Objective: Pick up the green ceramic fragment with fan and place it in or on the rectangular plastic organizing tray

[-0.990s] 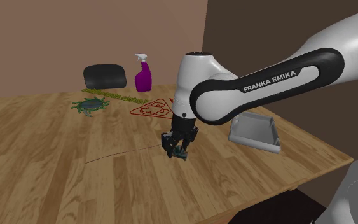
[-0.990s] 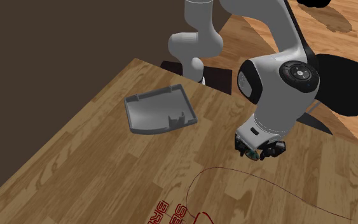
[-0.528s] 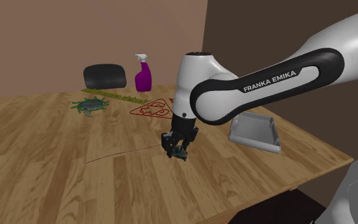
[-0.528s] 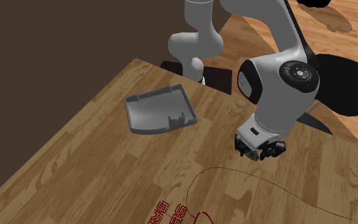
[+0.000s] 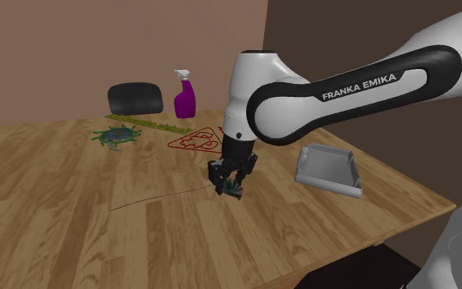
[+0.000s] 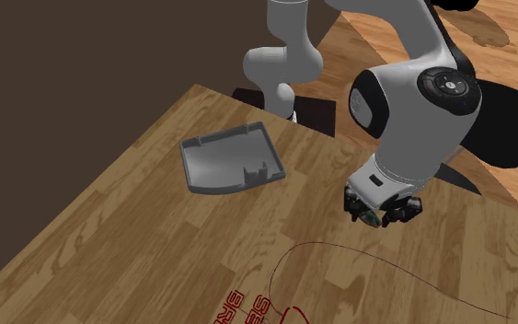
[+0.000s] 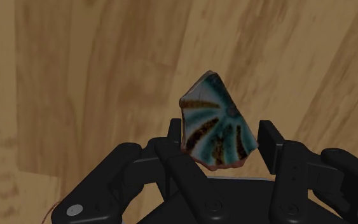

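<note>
Shoulder view: my gripper hangs low over the wooden table, fingers pointing down and pinched on the green ceramic fragment. It shows as a small teal fleck between the tips. The grey tray sits at about 3 o'clock from the claw, near the table's edge, and the stretch between them is plain wood. At 11 o'clock, well apart, stands a purple spray bottle with a black chair back beside it. Further round at 10 o'clock lies a green spiky object, and red lettering marks the wood at 12 o'clock. A thin red line runs off from the claw towards 9 o'clock.

Second exterior view: here the gripper is under the bulky white wrist, with the fragment peeking out. The tray lies at 10 o'clock, apart from it, with a small upright divider inside. The red line curves just below, at 6 o'clock.

Wrist view: the fragment is a wedge with dark and pale fan stripes on teal. It is clasped edge to edge between the two fingers, which stand only as far apart as the piece is wide, with wood grain beyond.
</note>
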Robot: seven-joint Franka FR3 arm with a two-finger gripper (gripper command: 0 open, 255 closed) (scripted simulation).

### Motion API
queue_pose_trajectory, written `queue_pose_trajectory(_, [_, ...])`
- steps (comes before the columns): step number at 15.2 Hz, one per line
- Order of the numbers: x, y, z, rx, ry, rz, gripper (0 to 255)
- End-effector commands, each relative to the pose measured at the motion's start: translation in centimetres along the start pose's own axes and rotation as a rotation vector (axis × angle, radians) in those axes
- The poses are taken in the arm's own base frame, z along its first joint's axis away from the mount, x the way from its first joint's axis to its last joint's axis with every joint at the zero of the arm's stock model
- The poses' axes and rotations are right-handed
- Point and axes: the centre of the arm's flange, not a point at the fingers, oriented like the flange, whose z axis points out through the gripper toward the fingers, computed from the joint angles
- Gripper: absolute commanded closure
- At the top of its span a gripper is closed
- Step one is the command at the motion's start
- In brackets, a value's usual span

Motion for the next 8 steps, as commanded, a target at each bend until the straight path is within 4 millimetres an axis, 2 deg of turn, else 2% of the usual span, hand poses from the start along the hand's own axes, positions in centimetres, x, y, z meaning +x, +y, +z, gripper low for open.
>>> queue_pose_trajectory(1, [0.1, -0.1, -1.0, 0.000, 0.000, 0.000, 255])
queue_pose_trajectory(8, [0.3, -0.5, -4.7, 0.000, 0.000, 0.000, 255])
